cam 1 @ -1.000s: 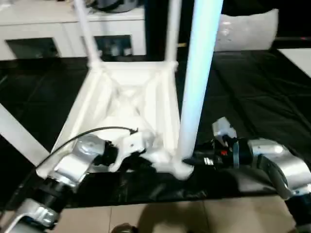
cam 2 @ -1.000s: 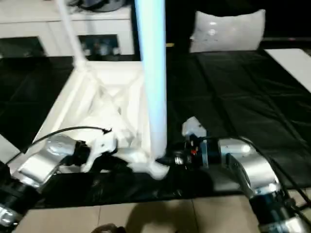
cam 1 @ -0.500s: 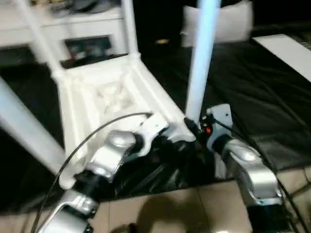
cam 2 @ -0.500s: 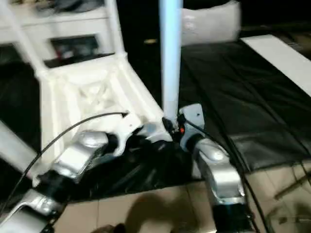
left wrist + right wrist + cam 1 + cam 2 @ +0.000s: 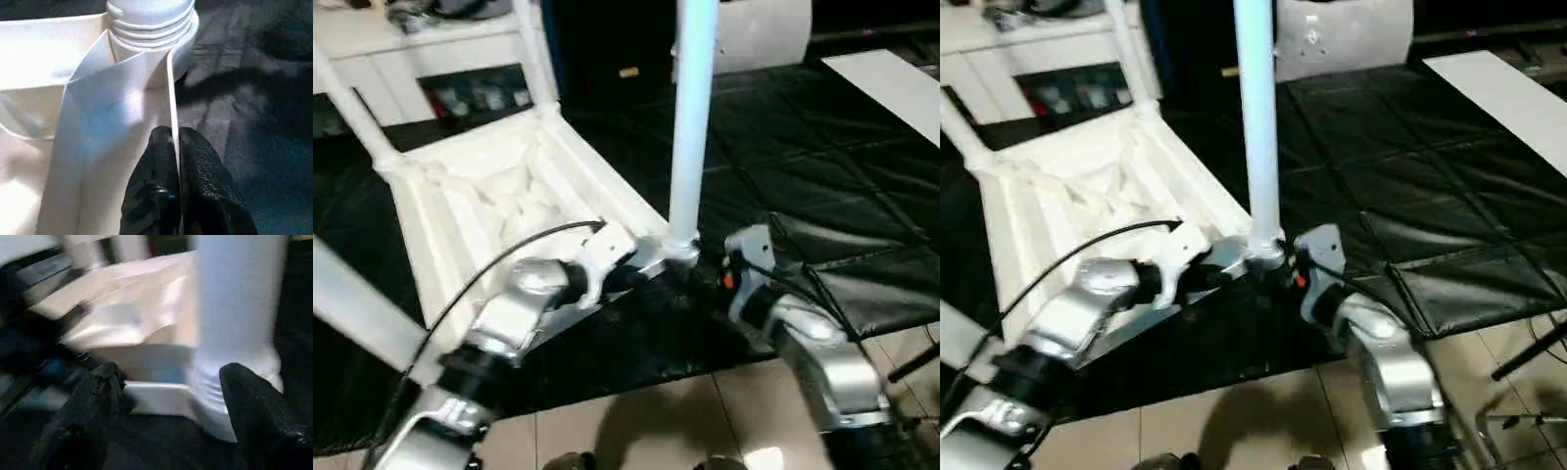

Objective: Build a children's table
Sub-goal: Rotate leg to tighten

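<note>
Pinching the thin raised rim of the upturned white plastic children's table (image 5: 499, 206), the left gripper (image 5: 177, 147) has its two black fingers (image 5: 159, 161) closed tight on that edge, right beside the near corner socket. From that socket a long tapered round white leg (image 5: 690, 117) stands upright, its ribbed base seated in the rounded corner. The right gripper (image 5: 168, 396) sits at the foot of this leg with its black fingers (image 5: 254, 406) spread wide apart, one in front of the socket and the other off to the side, neither clearly pressing on it. Both silver forearms reach in from the near edge, above a strip of pale tiled floor (image 5: 636, 421). The table lies upside down on a black quilted mat (image 5: 822, 166), tilted so its ribbed underside faces up. Two more white legs (image 5: 533, 54) rise from the far corners. Beyond stand a white cabinet with glass doors (image 5: 431, 69) and a grey-white cushion (image 5: 764, 34).
</note>
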{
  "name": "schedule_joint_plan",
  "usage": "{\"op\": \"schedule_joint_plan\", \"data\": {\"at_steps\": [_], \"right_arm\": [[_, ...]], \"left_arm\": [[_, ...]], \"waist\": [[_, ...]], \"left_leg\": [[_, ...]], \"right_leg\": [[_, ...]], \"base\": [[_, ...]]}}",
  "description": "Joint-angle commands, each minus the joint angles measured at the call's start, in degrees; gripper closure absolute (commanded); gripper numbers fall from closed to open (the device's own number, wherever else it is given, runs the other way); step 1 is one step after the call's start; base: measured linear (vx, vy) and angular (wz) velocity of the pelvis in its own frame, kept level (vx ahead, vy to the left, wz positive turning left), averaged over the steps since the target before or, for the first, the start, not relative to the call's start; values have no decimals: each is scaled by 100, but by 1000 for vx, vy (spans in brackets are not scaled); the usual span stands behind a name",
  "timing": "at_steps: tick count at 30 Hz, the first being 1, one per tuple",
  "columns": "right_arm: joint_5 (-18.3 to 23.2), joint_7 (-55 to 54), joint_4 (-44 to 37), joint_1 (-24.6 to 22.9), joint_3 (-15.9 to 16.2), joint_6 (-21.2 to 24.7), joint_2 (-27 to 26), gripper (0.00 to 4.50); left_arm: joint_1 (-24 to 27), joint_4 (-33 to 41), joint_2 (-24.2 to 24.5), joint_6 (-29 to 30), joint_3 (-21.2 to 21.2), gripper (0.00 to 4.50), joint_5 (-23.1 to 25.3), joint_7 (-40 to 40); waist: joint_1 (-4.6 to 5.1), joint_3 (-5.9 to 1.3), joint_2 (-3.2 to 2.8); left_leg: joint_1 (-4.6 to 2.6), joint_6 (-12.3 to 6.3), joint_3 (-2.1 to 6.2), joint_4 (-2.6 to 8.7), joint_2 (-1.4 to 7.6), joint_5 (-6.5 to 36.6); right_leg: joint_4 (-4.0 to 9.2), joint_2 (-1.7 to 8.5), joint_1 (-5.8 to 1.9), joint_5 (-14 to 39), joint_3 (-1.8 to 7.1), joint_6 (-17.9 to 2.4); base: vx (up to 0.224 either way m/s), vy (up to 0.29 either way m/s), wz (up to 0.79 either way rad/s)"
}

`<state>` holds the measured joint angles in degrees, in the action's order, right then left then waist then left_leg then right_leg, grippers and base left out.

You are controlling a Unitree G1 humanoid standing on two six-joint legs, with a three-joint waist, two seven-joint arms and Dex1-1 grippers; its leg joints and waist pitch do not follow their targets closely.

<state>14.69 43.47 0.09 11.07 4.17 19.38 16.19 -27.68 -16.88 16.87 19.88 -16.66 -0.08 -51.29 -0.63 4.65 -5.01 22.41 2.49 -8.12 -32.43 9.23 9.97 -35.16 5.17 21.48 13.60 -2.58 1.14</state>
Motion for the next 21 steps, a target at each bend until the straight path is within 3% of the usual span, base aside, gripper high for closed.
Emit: {"op": "schedule_joint_plan", "data": {"at_steps": [1,3,5,8,9,10,11,13,15,16,17,18,21], "right_arm": [[194,625,-94,89,25,-49,241,73],[261,885,-67,129,27,-44,420,61],[442,1628,2,243,72,-14,829,46],[579,2394,135,440,205,-14,1228,39],[582,2418,142,449,212,-15,1239,39],[601,2601,197,516,258,-25,1322,39],[612,2810,293,611,316,-57,1411,39],[595,3162,528,818,432,-107,1530,39],[580,3449,714,1003,581,-119,1572,39],[579,3480,739,1026,600,-118,1574,39],[588,3540,789,1067,634,-123,1587,55],[589,3575,812,1087,655,-124,1590,65],[639,3871,911,1220,820,-16,1595,78]], "left_arm": [[158,108,198,-468,-230,450,-237,-890],[187,113,353,-642,-302,450,-257,-1180],[235,106,694,-991,-453,450,-383,-1928],[224,117,964,-1135,-524,450,-611,-2686],[220,114,972,-1142,-529,450,-613,-2708],[192,89,1039,-1190,-564,450,-627,-2872],[155,49,1109,-1249,-604,450,-636,-3078],[68,-51,1209,-1410,-693,450,-636,-3453],[-25,-120,1242,-1509,-754,450,-665,-3712],[-40,-130,1241,-1521,-764,450,-666,-3739],[-63,-157,1241,-1555,-775,450,-671,-3795],[-77,-170,1237,-1567,-782,450,-666,-3812],[-185,-261,1196,-1669,-852,450,-605,-3933]], "waist": [[-28,-323,209],[-60,-398,189],[-93,-422,193],[-164,-402,203],[-187,-384,176],[-194,-378,210],[-262,-371,213],[-300,-357,249],[-392,-332,240],[-401,-325,268],[-421,-323,255],[-404,-303,273],[-391,-298,314]], "left_leg": [[18,-830,36,275,255,318],[-2,-1155,-4,190,248,-149],[1,-1382,0,146,267,-416],[-27,-1467,-12,137,322,-326],[-42,-1418,-13,145,345,-235],[-56,-1390,-17,155,360,-202],[-96,-1294,-33,155,370,-45],[-97,-1233,-58,166,377,114],[-122,-1010,-100,206,386,502],[-127,-944,-110,223,394,612],[-131,-793,-136,248,415,762],[-117,-637,-139,285,413,962],[-121,-436,-142,327,405,1228]], "right_leg": [[418,285,-257,-87,187,-1391],[304,270,-243,-1001,179,-1594],[239,254,-223,-1420,151,-1721],[210,255,-180,-1157,133,-1880],[213,267,-153,-943,136,-1934],[227,267,-146,-849,139,-1951],[230,275,-117,-620,145,-2011],[251,285,-111,-454,153,-2013],[287,299,-88,-2,170,-1936],[302,309,-84,113,178,-1906],[310,333,-83,274,188,-1840],[330,325,-89,473,191,-1773],[365,339,-97,815,205,-1635]], "base": [[54,-2,0],[0,0,0],[0,0,0],[0,0,0],[0,0,0],[0,0,0],[0,0,0],[0,0,0],[0,0,0],[0,0,0],[0,0,0],[0,0,0],[0,0,0]]}}
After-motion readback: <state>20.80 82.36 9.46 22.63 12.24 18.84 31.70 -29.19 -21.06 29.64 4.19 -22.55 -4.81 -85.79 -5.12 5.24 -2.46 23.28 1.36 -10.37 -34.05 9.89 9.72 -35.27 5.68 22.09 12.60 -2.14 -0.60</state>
